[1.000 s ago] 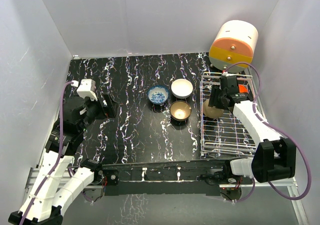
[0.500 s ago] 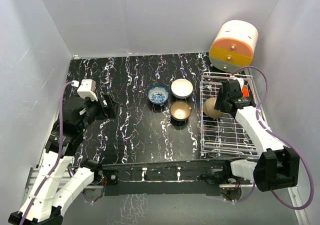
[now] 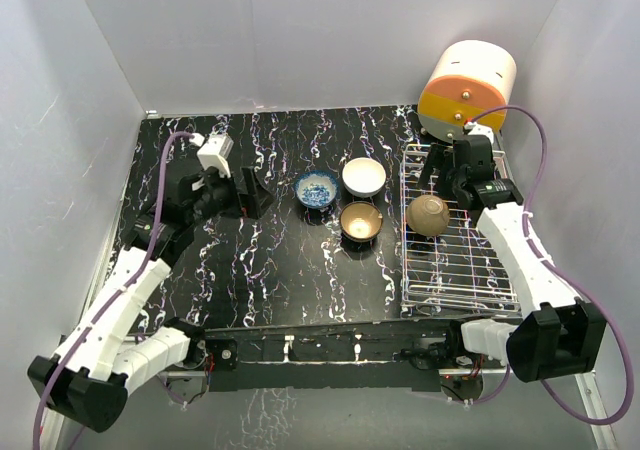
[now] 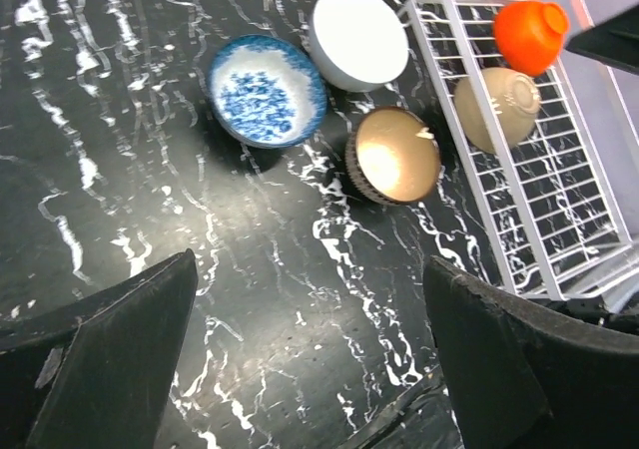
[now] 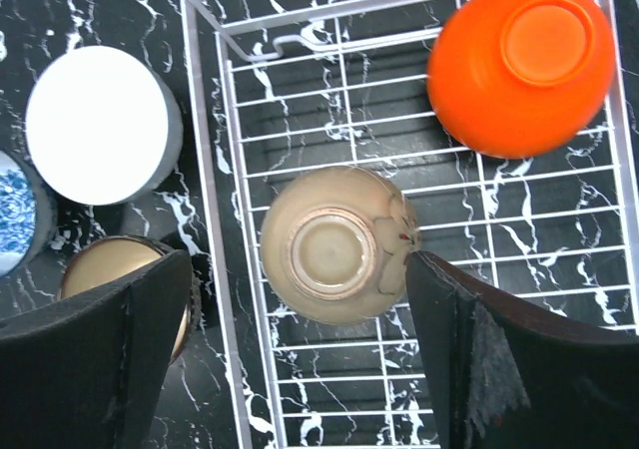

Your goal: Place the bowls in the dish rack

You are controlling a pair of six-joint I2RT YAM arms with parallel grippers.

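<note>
The silver wire dish rack (image 3: 403,240) stands at the right. The tan-outside bowl (image 3: 428,214) lies upside down in it, also in the right wrist view (image 5: 334,244). The red bowl (image 5: 519,65) lies upside down in the rack's far corner. My right gripper (image 3: 447,178) hovers open above the tan bowl, its fingertips (image 5: 298,269) either side of it and clear of it. The blue-and-white bowl (image 3: 317,189), white bowl (image 3: 363,177) and tan-gold bowl (image 3: 360,222) stand on the table left of the rack. My left gripper (image 3: 255,195) is open and empty, left of the blue bowl.
An orange-and-cream drum box (image 3: 467,88) stands behind the rack at the back right. The table top (image 3: 250,270) is black marble-patterned, with white walls on three sides. In the left wrist view (image 4: 310,269) the three table bowls and the rack (image 4: 429,50) lie ahead.
My right gripper let go of the tan bowl, left it upside down in the rack, and drew back toward the far side. My left arm swung right toward the bowls.
</note>
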